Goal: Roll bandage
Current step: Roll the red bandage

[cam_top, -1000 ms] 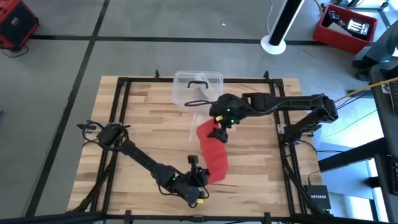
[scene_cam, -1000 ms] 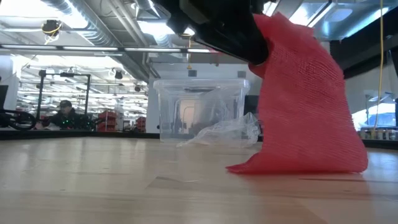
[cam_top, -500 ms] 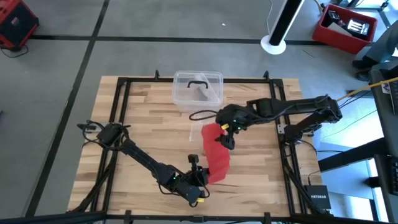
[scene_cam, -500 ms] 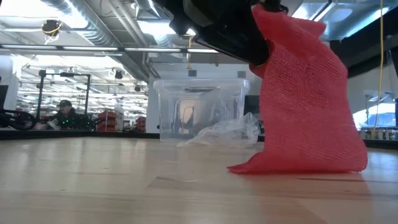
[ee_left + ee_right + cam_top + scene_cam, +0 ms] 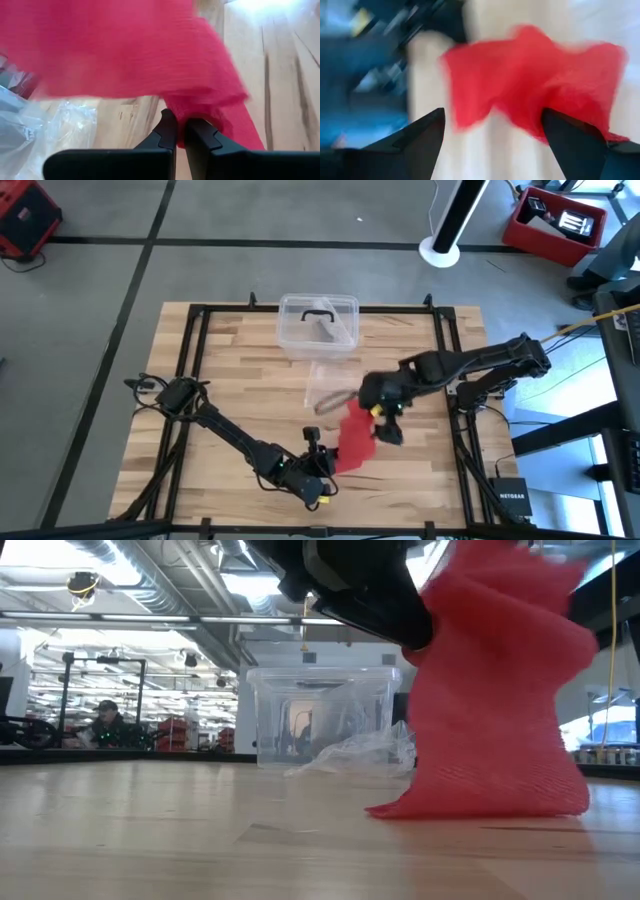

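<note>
Item: bandage, red mesh fabric, loose and bunched, not yet rolled. Lay on table toward the near edge, a bit right of centre; in the low view part of it stood up off the wood in a slack fold.

Left gripper: near edge of table, just beside the bandage's near end; fingers together, pinching a tuck of the red fabric.

Right gripper: fingers wide apart, nothing betw. them, hanging over the far-right side of the bandage; wrist view showed red cloth ahead of the spread fingers.

Risks (judged): only a small pinch held, so the cloth could slip out if pulled. Fabric is bunched, so any roll would prob. start crooked or loose. Open right gripper could snag the mesh or drag the crumpled clear wrapper lying just beyond the bandage.

Surface: pale wood planks w/ black frame round the edges. Clear plastic box w/ black handle at far edge, middle.

Room: grey floor, red crate beyond far-right corner, white post base; workshop w/ ceiling lights and a seated person far behind.
</note>
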Motion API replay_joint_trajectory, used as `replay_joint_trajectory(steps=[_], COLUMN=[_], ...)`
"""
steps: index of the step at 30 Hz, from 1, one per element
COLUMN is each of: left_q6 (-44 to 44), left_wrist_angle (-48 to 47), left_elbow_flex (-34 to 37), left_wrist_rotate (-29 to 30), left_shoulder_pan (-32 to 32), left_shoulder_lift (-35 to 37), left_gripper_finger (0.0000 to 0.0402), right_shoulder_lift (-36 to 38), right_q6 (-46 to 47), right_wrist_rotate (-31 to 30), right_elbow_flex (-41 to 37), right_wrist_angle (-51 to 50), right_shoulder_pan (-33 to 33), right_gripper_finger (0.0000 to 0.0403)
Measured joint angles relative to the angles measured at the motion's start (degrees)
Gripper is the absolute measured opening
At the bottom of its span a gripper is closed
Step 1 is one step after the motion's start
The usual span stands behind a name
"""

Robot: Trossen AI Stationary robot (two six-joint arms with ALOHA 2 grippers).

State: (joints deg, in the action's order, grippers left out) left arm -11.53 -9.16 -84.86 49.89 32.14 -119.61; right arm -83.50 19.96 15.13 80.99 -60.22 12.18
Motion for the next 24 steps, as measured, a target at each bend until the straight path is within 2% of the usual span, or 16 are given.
replay_joint_trajectory(steps=[2,5,11,14,16,21,24], left_q6=[0.66,0.94,1.67,1.31,0.14,-2.00,-2.08], left_wrist_angle=[0.02,0.06,3.24,3.00,2.93,1.80,2.05], left_elbow_flex=[0.00,0.00,-0.07,-0.09,-0.09,-0.07,-0.07], left_wrist_rotate=[-0.02,0.02,-0.27,-0.92,-1.35,-2.85,-2.84], left_shoulder_pan=[0.04,0.09,-0.29,-0.24,-0.22,-0.24,-0.54], left_shoulder_lift=[0.00,0.00,0.03,0.04,0.04,0.02,0.02], left_gripper_finger=[0.0013,0.0013,0.0013,0.0013,0.0013,0.0013,0.0013], right_shoulder_lift=[0.17,1.95,5.57,5.57,5.57,5.55,6.57], right_q6=[0.63,1.05,-0.66,-2.14,-1.95,-1.11,0.78], right_wrist_rotate=[-2.58,-11.08,-27.40,-31.55,-28.06,-10.22,-8.58], right_elbow_flex=[-0.01,-0.07,-0.04,-0.04,-0.04,-0.04,-0.04], right_wrist_angle=[-2.17,-1.92,8.12,10.94,9.85,2.43,-0.84], right_shoulder_pan=[0.25,0.92,0.92,0.88,0.95,0.93,1.60], right_gripper_finger=[0.0333,0.0333,0.0333,0.0333,0.0333,0.0333,0.0333])
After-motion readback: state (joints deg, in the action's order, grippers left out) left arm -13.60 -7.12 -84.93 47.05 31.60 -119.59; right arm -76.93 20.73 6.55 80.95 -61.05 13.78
